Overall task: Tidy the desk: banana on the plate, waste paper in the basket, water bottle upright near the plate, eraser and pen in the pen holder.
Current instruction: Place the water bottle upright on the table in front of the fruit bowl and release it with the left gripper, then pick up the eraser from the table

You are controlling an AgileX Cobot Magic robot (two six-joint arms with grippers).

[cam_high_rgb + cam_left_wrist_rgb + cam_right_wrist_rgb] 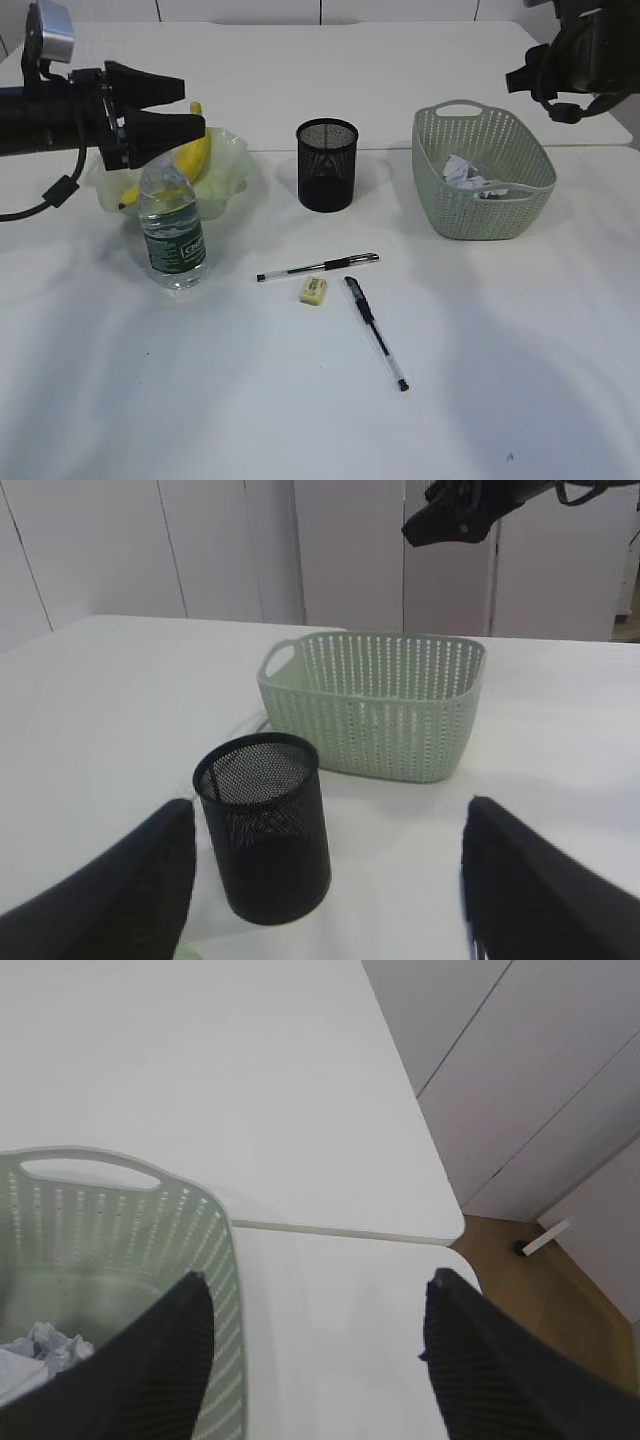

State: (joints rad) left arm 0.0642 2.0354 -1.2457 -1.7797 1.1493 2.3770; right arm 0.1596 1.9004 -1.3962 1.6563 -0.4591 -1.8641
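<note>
The banana [197,155] lies in the green ruffled plate [232,160] at the back left. The water bottle [172,225] stands upright just in front of the plate. My left gripper [193,108] hovers open above the bottle's top, holding nothing. In its wrist view, the left gripper [330,808] faces the pen holder [265,825]. The black mesh pen holder [327,165] stands mid-desk. Two pens [318,267] [376,332] and the yellow eraser [313,290] lie on the desk in front of it. The waste paper [468,175] sits in the basket [483,185]. My right gripper [315,1285] is open and empty, beside the basket's right rim [215,1260].
The white desk's [500,380] far right corner [440,1230] ends just beyond the basket, with wooden floor below. The right arm [590,50] hangs high at the back right. White cabinet doors [200,550] stand behind the desk.
</note>
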